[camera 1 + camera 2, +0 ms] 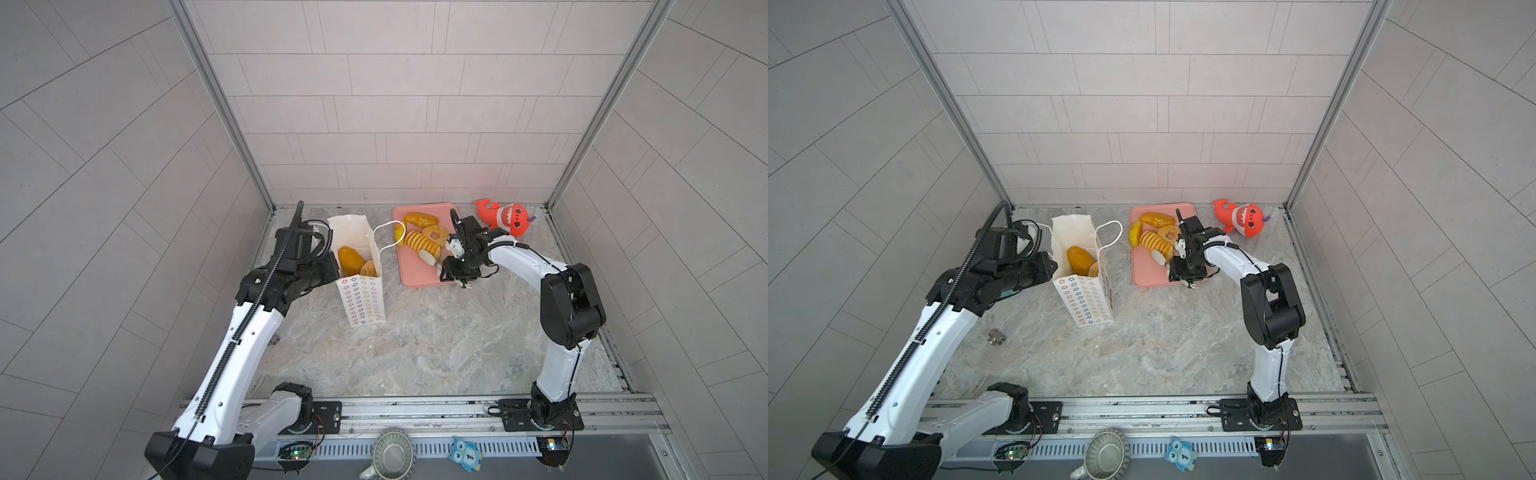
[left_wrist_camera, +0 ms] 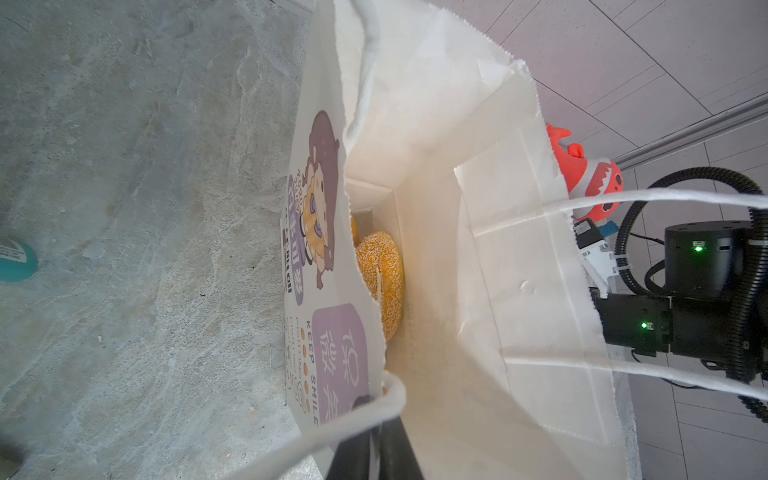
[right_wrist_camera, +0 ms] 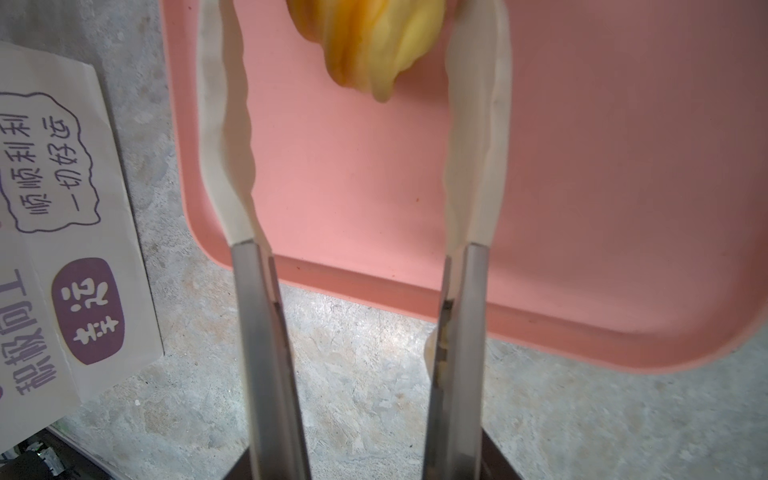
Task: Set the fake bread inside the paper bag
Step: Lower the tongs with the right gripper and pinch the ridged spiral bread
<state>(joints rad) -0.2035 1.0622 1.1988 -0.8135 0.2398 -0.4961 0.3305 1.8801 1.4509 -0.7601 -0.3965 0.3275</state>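
Two breads [image 1: 351,259] bagged, left gripper [image 2: 374,453] pinching the bag [image 1: 361,299] rim, right gripper [image 1: 457,272] clamping tongs [image 3: 245,332] astride the roll [image 3: 365,45]: squeeze evenly at its middle before lifting.

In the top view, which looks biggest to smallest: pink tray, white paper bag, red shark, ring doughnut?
Largest: the tall white paper bag and the flat pink tray look alike; the bag's top is nearer the camera, so no ranking.
Next: the red plush shark.
Smallest: the golden ring doughnut on the tray.
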